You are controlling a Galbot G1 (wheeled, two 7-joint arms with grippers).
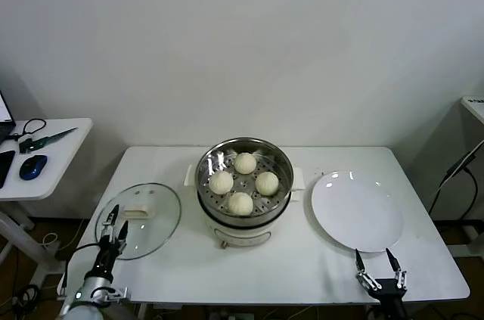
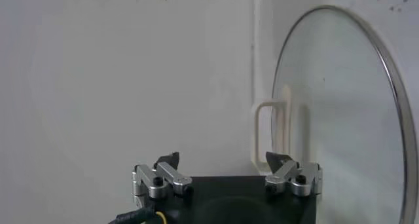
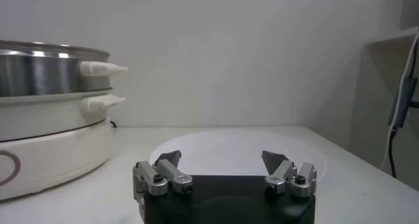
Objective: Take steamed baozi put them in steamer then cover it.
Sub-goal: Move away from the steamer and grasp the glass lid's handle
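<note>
Several cream-white baozi (image 1: 244, 181) lie on the perforated tray inside the shiny steamer (image 1: 208, 184) at the table's middle. The steamer's side also shows in the right wrist view (image 3: 46, 140). The glass cover (image 1: 155, 229) with its cream handle (image 1: 138, 212) lies flat on the table left of the steamer; it also shows in the left wrist view (image 2: 340, 107). My left gripper (image 1: 116, 222) is open and empty, just over the cover's left rim (image 2: 224, 160). My right gripper (image 1: 376, 259) is open and empty at the front right, near the plate's front edge (image 3: 221, 157).
A flat white plate (image 1: 355, 210) lies right of the steamer, bare. A side table (image 1: 53, 155) at the far left holds scissors and a blue mouse. Another surface edge shows at the far right. Cables hang at the right.
</note>
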